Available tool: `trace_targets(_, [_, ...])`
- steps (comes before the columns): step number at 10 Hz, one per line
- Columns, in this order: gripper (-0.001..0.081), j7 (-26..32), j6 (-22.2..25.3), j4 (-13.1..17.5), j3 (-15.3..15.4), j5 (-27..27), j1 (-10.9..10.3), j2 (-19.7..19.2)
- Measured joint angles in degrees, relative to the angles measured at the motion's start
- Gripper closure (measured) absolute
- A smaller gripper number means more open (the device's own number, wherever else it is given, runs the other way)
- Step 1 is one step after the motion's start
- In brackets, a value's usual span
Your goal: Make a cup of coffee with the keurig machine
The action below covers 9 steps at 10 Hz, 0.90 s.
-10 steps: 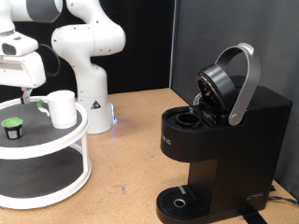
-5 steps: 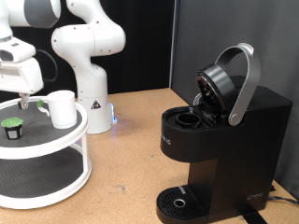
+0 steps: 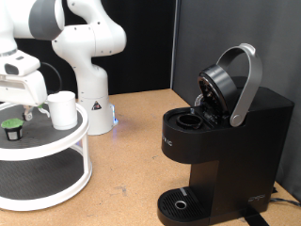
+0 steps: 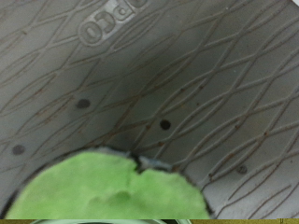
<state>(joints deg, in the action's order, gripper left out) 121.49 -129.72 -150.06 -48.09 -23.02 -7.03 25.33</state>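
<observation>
The black keurig machine stands at the exterior view's right with its grey lid handle raised and the brew head open. The white cup stands on the top tier of a white round stand at the left. A small dark pod with a green top sits on the same tier, left of the cup. My gripper hangs just above the tier, between pod and cup and close over the pod. In the wrist view the pod's green top fills the lower part, with no fingers showing.
The stand has a lower tier and rests on the brown tabletop. The arm's white base stands behind the stand. The tier's surface is a grey patterned mat. A dark backdrop is behind the machine.
My gripper has come down toward the stand's top tier, moving closer to the green-topped pod. The cup, pod and machine have not moved.
</observation>
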Motion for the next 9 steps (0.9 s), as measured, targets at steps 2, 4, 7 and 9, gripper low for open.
trace_targets(2, [0.0001,0.0,-1.6,-1.1,-0.2,0.0,-0.3,-0.6])
trace_targets(4, [0.0001,0.0,-3.2,-2.1,-0.3,0.0,-0.3,-1.5])
trace_targets(7, [0.0001,0.0,-4.6,-2.9,-0.7,0.0,-0.3,-1.8])
trace_targets(9, [0.0013,0.1,-5.0,-3.0,-0.9,0.0,-0.3,-1.8])
